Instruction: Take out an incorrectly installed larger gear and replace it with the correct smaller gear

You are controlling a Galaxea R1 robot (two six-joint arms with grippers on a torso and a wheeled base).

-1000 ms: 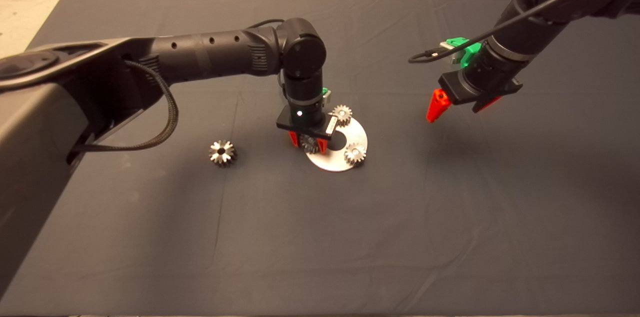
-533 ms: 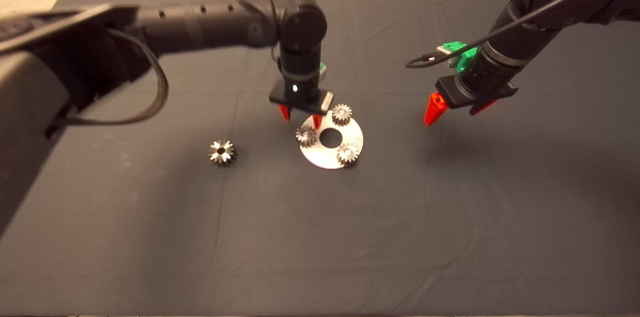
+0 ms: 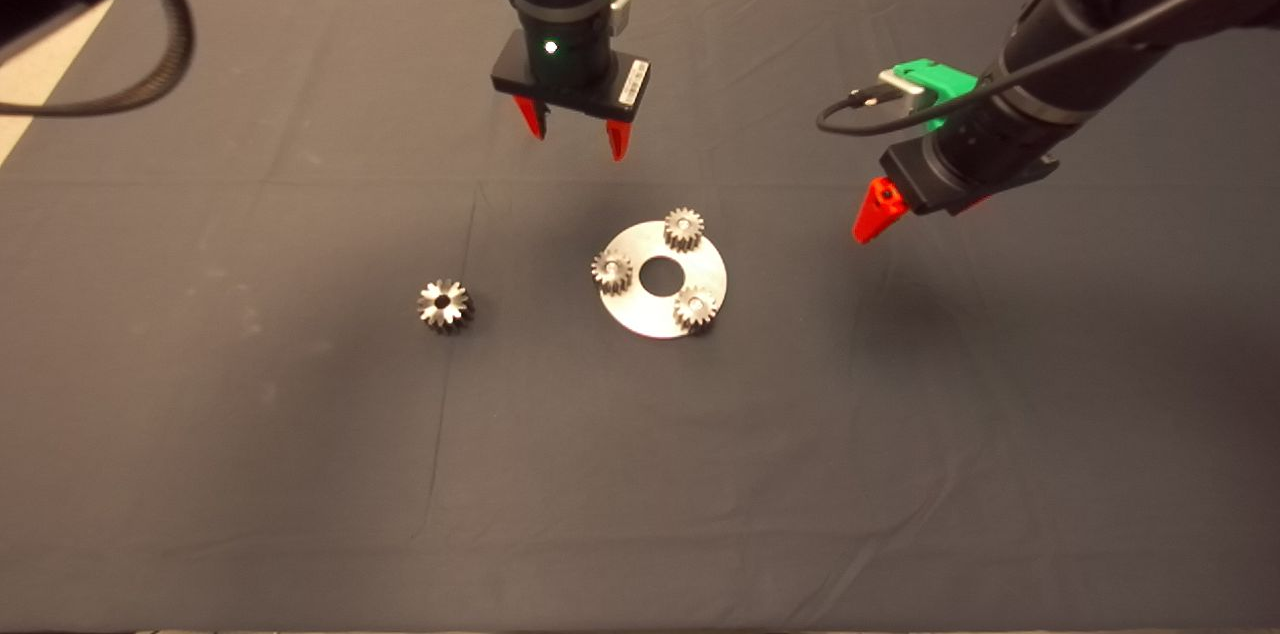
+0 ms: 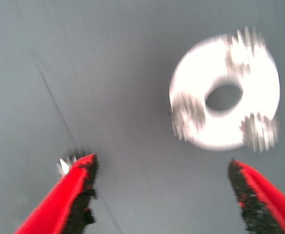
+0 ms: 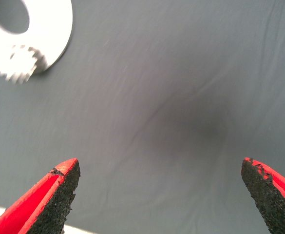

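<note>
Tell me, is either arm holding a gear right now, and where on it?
Nothing is held. The left gripper and right gripper hang open and empty above the mat; the larger gear lies loose.

Left gripper [image 3: 577, 128] hangs wide open w/ bare mat [image 3: 300, 474] under it. Disc [image 3: 640, 309] w/ three small gears sits just ahead; larger gear [image 3: 444, 305] off to one side, well apart.

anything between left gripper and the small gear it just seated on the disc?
Nothing visible. The left gripper hangs open above the mat, empty; bare mat lies between it and the smaller gear on the disc.
</note>
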